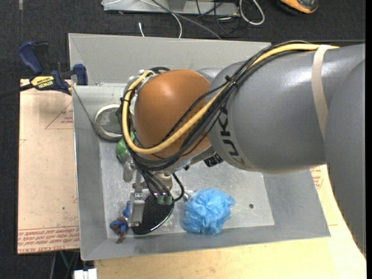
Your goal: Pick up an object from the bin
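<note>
Camera view: arm enters from the right; its orange cover [168, 106] and cables [189, 129] sit over the middle of the bin [87, 179] and hide a good part of the floor.

The gripper [137, 214] is down low in the bin's lower-left corner as seen, close to the floor; we cannot tell whether it is apart or together, since the tool body blocks the tips.

Nearest to it:
- a black round flat object with a pale rim [154, 214], touching or just beside the gripper on its right; this looks to us like the candidate thing, but we cannot confirm a grip on it
- a small blue-and-red item [120, 226] just to the gripper's left, near the bin wall; too small to name

Further off:
- a blue mesh pouf [207, 211], right of the black object and apart from the gripper
- a green item [122, 150], partly under the orange cover
- a round metal-looking ring [107, 122] in the upper-left corner

Progress, our read: descent looks done, tool is at picking height; nothing visibly lifted, every item we can see lies on the floor. Left to do: confirm closure on the black object, lift, and clear the bin wall; the small item alongside might get caught in the grip.
</note>
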You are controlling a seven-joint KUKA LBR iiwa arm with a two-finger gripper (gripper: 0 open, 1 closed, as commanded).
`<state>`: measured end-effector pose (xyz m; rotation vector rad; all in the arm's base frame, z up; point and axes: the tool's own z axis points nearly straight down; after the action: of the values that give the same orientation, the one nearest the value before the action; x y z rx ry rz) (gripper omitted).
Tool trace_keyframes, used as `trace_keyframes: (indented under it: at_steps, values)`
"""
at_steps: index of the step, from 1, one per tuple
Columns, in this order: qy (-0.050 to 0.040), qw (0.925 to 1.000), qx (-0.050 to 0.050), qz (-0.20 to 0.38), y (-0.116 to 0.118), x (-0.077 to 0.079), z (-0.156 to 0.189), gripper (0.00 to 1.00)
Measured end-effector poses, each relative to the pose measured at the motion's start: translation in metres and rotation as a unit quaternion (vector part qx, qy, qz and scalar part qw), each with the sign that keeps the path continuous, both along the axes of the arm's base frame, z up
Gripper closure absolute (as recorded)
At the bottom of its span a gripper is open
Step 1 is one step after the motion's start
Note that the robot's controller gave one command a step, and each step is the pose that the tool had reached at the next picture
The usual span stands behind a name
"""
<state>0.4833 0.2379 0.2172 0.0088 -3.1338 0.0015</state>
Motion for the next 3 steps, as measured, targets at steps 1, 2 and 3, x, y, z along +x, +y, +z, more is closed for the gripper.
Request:
trace_keyframes:
  at_steps: [1,2,3]
  values:
    - [-0.0037,1.0000,0.001,-0.003,-0.002,0.002,0.004,0.00]
    - [-0.0038,0.9896,0.002,0.144,-0.011,0.000,-0.095,0.00]
    - [-0.0085,0.9795,0.003,0.201,-0.016,-0.002,-0.066,0.00]
